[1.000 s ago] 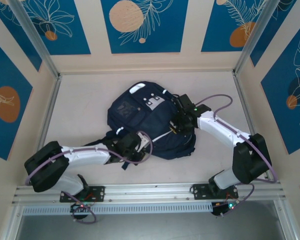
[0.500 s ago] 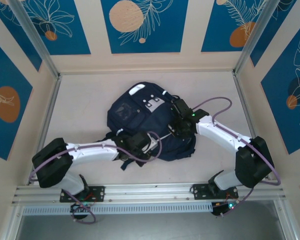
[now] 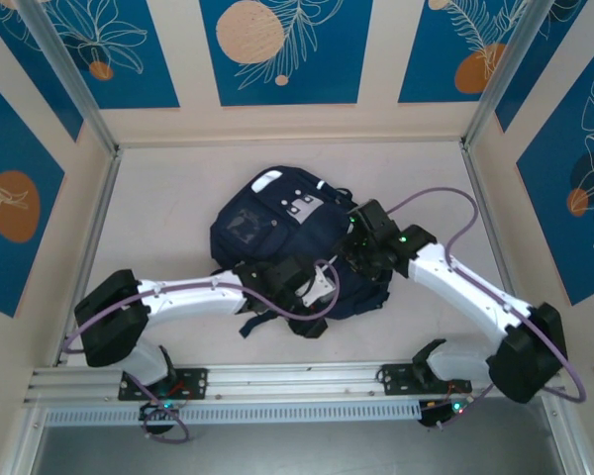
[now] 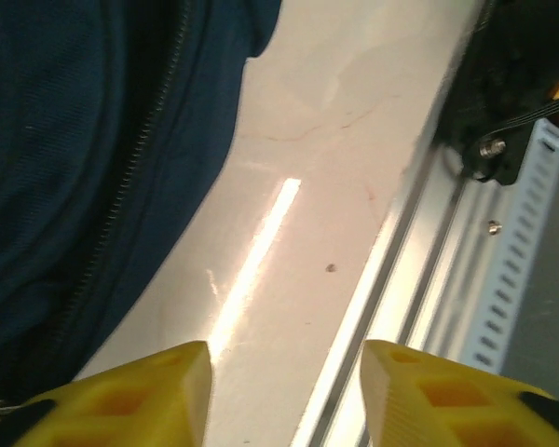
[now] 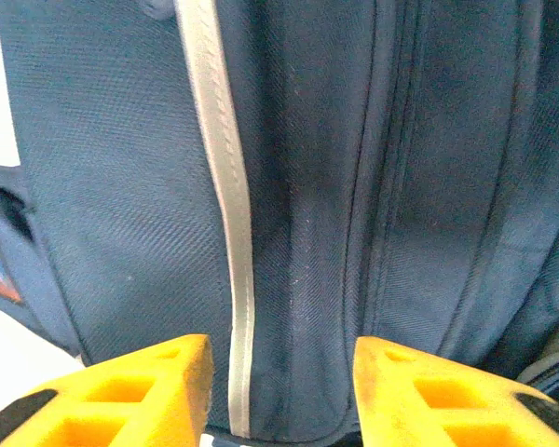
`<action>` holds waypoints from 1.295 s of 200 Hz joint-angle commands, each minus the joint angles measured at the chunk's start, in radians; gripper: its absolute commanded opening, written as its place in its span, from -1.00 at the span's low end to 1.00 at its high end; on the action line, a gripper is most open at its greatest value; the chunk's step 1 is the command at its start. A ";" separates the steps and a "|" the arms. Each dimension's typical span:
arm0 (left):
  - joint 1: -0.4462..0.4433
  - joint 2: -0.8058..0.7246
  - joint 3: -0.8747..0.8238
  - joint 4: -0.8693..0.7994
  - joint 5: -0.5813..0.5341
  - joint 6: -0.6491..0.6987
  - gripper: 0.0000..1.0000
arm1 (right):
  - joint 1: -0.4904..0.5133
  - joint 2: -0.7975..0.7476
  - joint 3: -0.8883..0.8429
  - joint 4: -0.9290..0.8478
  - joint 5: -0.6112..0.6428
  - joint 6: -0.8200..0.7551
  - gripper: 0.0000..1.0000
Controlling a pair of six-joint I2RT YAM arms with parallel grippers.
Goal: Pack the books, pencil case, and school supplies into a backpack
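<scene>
The dark navy backpack lies flat in the middle of the table, its white buckles facing up. My left gripper is at the backpack's near right edge. In the left wrist view it is open over bare table, with the backpack's zipped side to its left. My right gripper hovers at the backpack's right side. In the right wrist view it is open just above the navy fabric and a pale stripe. The books, pencil case and school supplies are out of view.
An aluminium rail carrying both arm bases runs along the near edge, and the left wrist view shows it close by. Patterned walls and metal posts enclose the table. Dark straps trail from the backpack's near side.
Both grippers have gone from shut to open. The left arm has reached further right along the backpack's near edge. The right arm's elbow has swung out to the right.
</scene>
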 commanded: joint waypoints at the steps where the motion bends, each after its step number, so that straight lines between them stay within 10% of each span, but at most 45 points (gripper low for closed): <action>1: -0.005 -0.062 0.031 0.010 0.072 -0.008 -0.01 | -0.009 -0.095 -0.055 -0.005 0.070 -0.156 -0.26; 59: 0.089 -0.234 0.065 -0.172 0.082 -0.098 0.01 | 0.017 -0.302 -0.148 0.011 -0.014 -0.431 -0.51; 99: 0.206 -0.377 0.052 -0.299 -0.266 -0.278 0.45 | 0.357 -0.201 -0.213 0.042 0.076 -0.269 -0.41; 127: 0.359 -0.447 -0.015 -0.285 -0.288 -0.391 0.50 | 0.531 -0.030 -0.201 0.159 0.075 -0.244 -0.15; 259: 0.509 -0.522 -0.127 -0.237 -0.197 -0.457 0.52 | 0.474 0.101 -0.542 0.889 -0.127 -0.029 -0.05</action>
